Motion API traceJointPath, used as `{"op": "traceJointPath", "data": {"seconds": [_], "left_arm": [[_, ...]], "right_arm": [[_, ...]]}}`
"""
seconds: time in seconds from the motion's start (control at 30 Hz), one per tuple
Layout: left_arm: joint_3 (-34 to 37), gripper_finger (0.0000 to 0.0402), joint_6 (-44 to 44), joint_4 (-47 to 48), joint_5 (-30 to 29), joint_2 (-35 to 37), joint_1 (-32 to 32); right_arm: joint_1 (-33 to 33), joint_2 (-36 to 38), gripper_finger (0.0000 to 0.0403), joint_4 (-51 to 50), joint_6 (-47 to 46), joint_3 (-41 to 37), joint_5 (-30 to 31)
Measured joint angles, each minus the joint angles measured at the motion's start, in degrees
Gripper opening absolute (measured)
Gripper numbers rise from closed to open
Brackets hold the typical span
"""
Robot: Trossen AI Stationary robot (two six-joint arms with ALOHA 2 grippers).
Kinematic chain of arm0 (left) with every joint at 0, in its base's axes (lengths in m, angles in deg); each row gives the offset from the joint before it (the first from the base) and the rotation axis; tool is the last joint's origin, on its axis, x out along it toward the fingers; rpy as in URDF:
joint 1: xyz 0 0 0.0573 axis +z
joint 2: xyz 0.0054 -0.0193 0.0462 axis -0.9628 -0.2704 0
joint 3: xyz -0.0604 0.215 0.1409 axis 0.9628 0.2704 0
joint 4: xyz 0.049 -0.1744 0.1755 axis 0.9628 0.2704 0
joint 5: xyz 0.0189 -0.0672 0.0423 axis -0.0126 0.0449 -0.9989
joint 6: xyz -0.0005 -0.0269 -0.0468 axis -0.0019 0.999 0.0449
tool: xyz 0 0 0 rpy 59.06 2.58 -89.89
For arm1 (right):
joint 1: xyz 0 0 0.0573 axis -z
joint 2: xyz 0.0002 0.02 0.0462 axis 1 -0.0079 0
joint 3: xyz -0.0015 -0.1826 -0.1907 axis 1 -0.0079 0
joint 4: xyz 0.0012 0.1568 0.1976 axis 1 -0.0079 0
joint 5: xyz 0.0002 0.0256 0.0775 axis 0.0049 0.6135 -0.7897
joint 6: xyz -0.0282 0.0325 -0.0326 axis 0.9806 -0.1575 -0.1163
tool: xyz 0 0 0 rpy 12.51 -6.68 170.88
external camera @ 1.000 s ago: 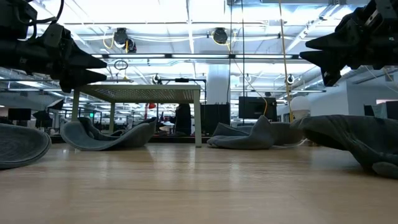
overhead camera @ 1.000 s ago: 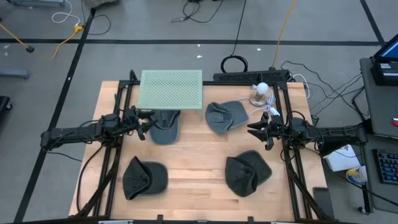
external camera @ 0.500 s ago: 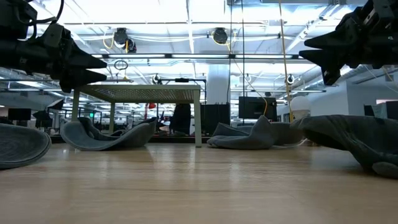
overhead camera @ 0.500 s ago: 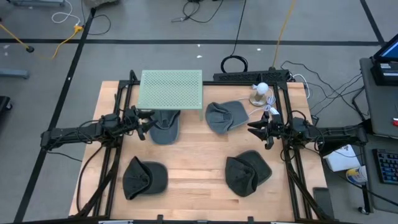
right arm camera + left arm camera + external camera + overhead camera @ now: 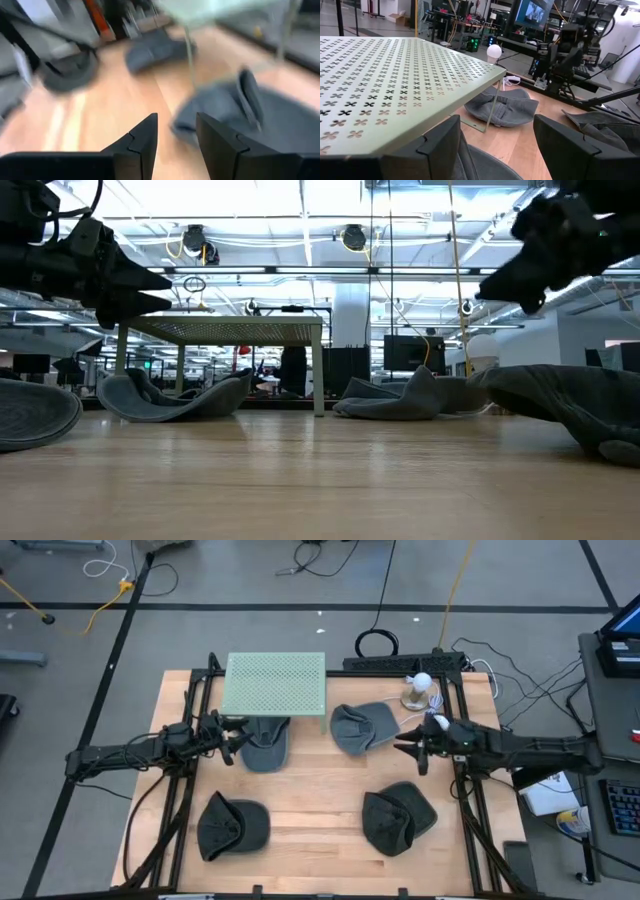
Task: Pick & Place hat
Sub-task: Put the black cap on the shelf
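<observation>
The right claw [image 5: 412,752] has swung from its station at the table edge toward the hat [image 5: 362,727] lying just beside the green rack [image 5: 276,682]. Its fingers are spread with nothing between them, and the hat sits just ahead of the tips, not touching. This looks like the start of an approach to that hat. The left claw [image 5: 232,738] has not moved; it hovers spread next to the hat under the rack. The other 2 hats lie untouched.

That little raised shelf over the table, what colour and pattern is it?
Pale green shelf, perforated with small cross-shaped holes; clearest in the left wrist view.
</observation>
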Motion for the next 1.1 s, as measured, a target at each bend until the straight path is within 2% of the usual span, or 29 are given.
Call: {"op": "traceJointPath", "data": {"seconds": [0.27, 0.57, 0.8, 1.1], "left_arm": [[0.0, 0.0257, 0.0, 0.0, 0.0, 0.0, 0.0], [0.0, 0.0258, 0.0, 0.0, 0.0, 0.0, 0.0], [0.0, 0.0257, 0.0, 0.0, 0.0, 0.0, 0.0], [0.0, 0.0258, 0.0, 0.0, 0.0, 0.0, 0.0]], "right_arm": [[0.3, -12.6, 0.0130, -18.0, -3.7, 16.4, 0.0], [0.3, -24.4, 0.0131, -40.8, -15.5, 32.8, 0.2], [0.2, -32.8, 0.0131, -57.0, -22.3, 43.7, 0.0], [-2.5, -41.6, 0.0131, -72.7, -30.2, 56.0, -0.2]]}}
